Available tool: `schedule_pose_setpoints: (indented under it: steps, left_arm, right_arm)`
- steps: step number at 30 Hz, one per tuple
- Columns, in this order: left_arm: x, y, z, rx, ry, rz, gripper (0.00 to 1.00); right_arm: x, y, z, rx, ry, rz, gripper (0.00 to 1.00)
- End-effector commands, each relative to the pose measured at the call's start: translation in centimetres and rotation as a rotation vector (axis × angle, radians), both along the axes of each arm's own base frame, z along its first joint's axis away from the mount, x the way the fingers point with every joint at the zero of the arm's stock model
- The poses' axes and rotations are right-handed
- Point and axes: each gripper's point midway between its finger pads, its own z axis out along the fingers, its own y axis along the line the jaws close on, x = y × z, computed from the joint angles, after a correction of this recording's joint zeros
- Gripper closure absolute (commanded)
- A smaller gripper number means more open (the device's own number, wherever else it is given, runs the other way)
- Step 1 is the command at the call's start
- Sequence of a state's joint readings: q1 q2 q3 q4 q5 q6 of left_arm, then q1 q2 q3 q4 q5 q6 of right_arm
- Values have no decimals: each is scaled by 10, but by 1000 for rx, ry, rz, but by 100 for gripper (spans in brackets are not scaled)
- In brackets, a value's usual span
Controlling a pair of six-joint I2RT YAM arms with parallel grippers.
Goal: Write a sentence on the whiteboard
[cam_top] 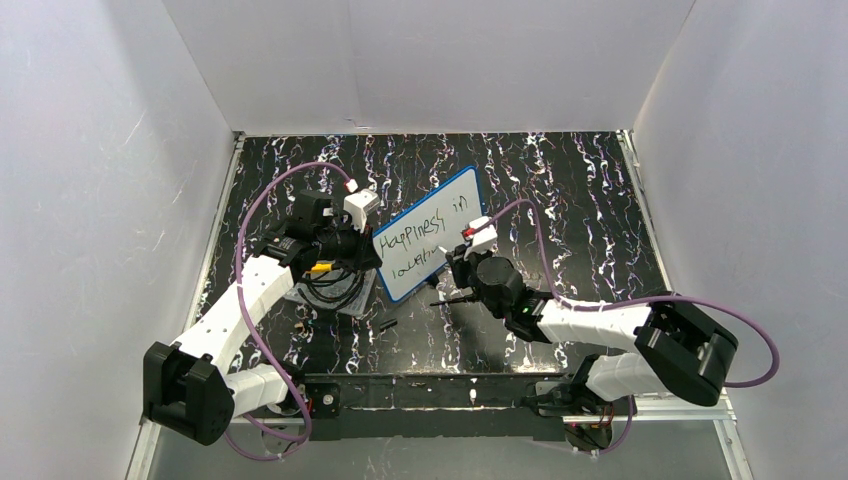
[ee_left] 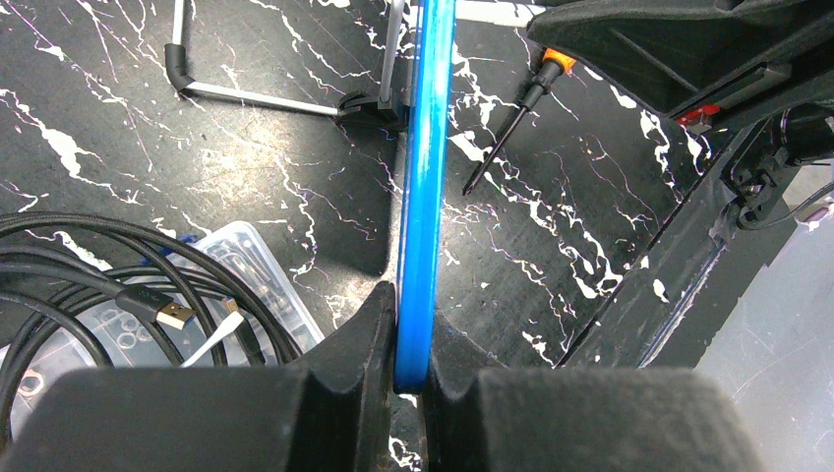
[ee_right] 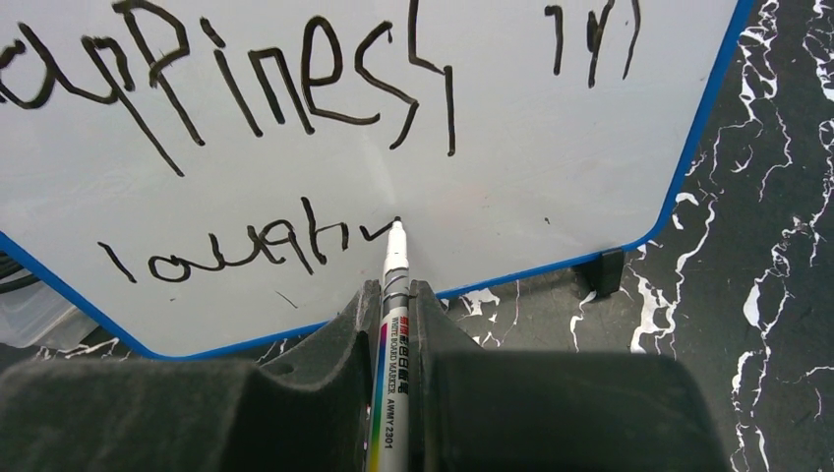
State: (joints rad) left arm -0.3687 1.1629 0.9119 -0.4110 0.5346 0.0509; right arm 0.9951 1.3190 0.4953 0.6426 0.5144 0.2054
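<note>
**Marker tip on the second line, board pinched at its left edge**

The whiteboard [cam_top: 428,232] stands propped near the middle of the black marbled counter [cam_top: 560,200], with its face toward the arms and its right end farther back. The sentence [ee_right: 246,69] runs in 2 black lines. The upper one reads "Happiness in". The lower one so far reads about "laugh", plus 1 short fresh stroke.

The left tool [ee_left: 413,339] is clamped narrow on the board's blue rim, 1 pad on each side of the left edge. The right tool [ee_right: 395,295] is closed on a white marker [ee_right: 394,258]. The marker's tip touches the board just right of that last stroke, low on the face and close to the bottom rim.

From above, the right wrist hangs in front of the board's lower right corner and leaves the end of the second line in view.

Behind the board, a bent wire stand [ee_left: 256,98] rests on the counter, and a small black foot [ee_right: 600,270] shows under the bottom rim. A clear tray [ee_left: 246,265] lies under the left arm just beside the board, with coiled black cables [ee_left: 98,265] over it. On the board's other side, a screwdriver with an orange and black handle lies on the counter. A small dark piece [cam_top: 387,324] lies alone in front of the board.
</note>
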Motion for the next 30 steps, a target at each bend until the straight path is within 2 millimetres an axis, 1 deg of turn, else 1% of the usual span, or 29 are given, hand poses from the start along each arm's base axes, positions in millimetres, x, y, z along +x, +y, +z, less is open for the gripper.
schedule_pose_setpoints:
  steps: [1,4,7,11,20,30]
  left_arm:
    - [-4,-5,20,-46,-36,-20,100]
    - [-4,-5,20,-47,-35,-22,100]
    - [-4,-6,20,-47,-34,-23,100]
    - [-4,-5,18,-45,-32,-21,100]
    - [-4,-6,19,-47,-32,-23,100]
    - [-4,-5,20,-48,-38,-22,100]
  right_arm:
    - [5,-2,36,91,-75,-21,99]
    - [0,-3,44,115,-86,-3,99]
    - [-2,0,53,136,-96,22,99]
    - [-1,6,54,136,-102,35,99]
    - [2,10,40,98,-80,38,99]
    - [1,10,13,39,-13,31,99]
